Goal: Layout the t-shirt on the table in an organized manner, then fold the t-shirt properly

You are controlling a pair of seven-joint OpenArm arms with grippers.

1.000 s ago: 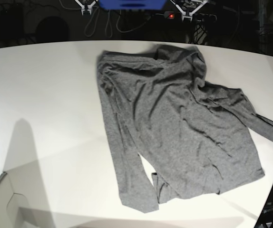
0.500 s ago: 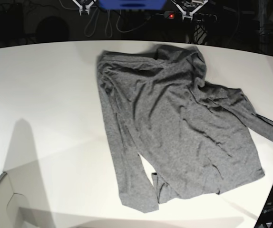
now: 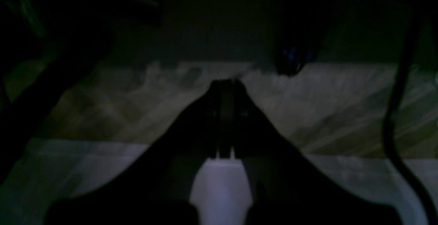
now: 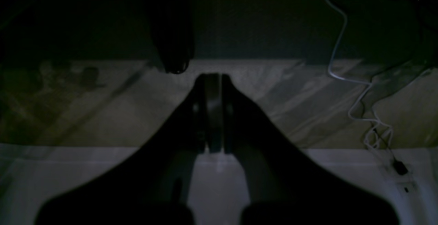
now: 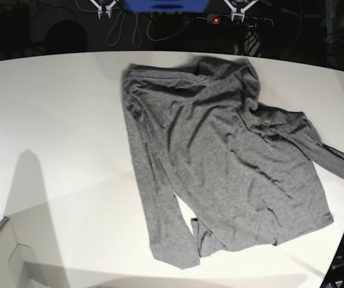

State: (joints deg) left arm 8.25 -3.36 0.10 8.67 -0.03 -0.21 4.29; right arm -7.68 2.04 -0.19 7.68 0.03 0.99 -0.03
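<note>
Item: t-shirt [image 5: 220, 162], heather dark-grey knit, long sleeves, no print. Lies spread but rumpled on the table [image 5: 58, 132], right of centre in the base view. Nearest the camera, a narrow strip of fabric reaches almost to the table's near edge, with a small white gap of tabletop showing beside it. The body runs diagonally away from there, creased throughout. One sleeve trails off to the right and reaches the table's curved right edge. The far end is bunched in folds close to the table's far edge.

Item: table, white, smooth, curved edge. Bare surface covers the whole left half in the base view; soft shadows fall across its near left part.

Item: left gripper [image 3: 224, 83], seen from its wrist camera; jaws pressed together, nothing between them. It points at a dim floor, with a black cable [image 3: 398, 115] hanging at the right.

Item: right gripper [image 4: 212, 78], seen from its wrist camera; jaws clenched, empty. A white cable [image 4: 356, 81] trails over the floor at the right.

Relation: both grippers sit beyond the table's far edge, well apart from the t-shirt and not touching it. No cloth appears in either wrist view.
</note>
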